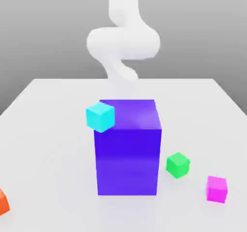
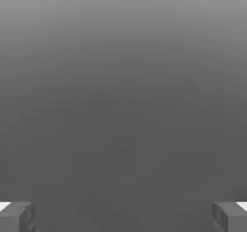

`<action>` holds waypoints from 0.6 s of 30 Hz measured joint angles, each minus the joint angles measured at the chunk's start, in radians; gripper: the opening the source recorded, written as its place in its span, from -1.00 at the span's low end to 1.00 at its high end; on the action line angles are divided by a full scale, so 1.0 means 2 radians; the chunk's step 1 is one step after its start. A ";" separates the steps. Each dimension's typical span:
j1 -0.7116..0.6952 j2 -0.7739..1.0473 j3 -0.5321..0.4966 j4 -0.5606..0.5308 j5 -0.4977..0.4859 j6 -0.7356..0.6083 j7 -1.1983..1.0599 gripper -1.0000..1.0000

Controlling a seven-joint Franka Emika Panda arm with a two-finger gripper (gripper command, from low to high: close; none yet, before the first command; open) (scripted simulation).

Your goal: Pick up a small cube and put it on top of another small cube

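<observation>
In the exterior view, the small magenta cube sits on the white worktop just beside the green cube, at the exterior view's right of the purple block; nothing is grasped yet.

In the hand view, the hand hangs with fingers wide apart, empty. Next, it probably must travel over the magenta cube and descend.

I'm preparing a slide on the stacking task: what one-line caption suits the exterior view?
White arm behind a purple block with a cyan cube on top; green, magenta-pink and orange cubes on the table.

No text, label, brand, number or sign can be read on anything here.
</observation>
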 joint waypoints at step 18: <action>0.164 0.329 0.040 -0.077 0.029 0.147 -0.266 0.00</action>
